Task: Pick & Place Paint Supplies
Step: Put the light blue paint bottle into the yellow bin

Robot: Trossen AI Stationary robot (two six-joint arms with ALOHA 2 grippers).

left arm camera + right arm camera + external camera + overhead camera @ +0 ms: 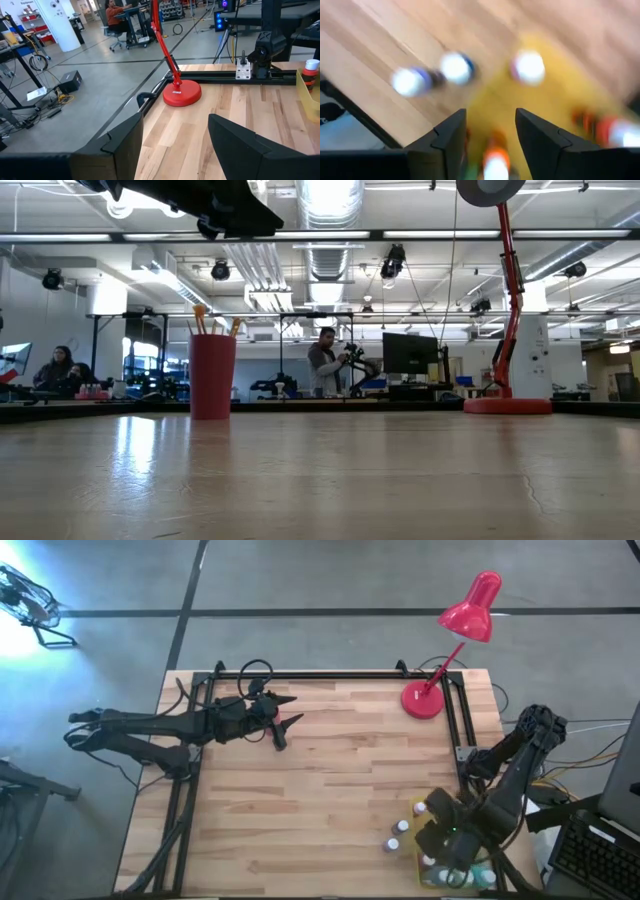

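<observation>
Judging progress as partial at best: sorting looks unfinished.

Progress, largest item down:
- Table: mostly bare; supplies gathered at the near right corner only.
- Left gripper: parked at the far left of the table, fingers spread apart, holding nothing, pointing toward the red desk lamp.
- Right gripper: poised above the yellow tray, fingers parted, nothing seen clamped. An orange bottle sits below the gap; cannot tell whether touched.
- Two white-capped bottles on bare wood just beside the tray's edge; others inside it, partly hidden under the arm. Cannot tell which way the bottles are meant to travel, so no count of done against left.
- Paintbrushes upright in a red cup, seen in the low view only; apparently untouched.

Materials and shapes, largest down:
- Table: pale butcher-block planks, satin sheen, black metal rails round the edges.
- Lamp: glossy red, round flat base, thin stem, cone shade.
- Tray: flat, yellow, low-walled, probably plastic.
- Cup: plain red cylinder, matte.
- Bottles: small, round, smooth caps; likely slippery and easily toppled.
- Brushes: thin, wooden-handled.
</observation>
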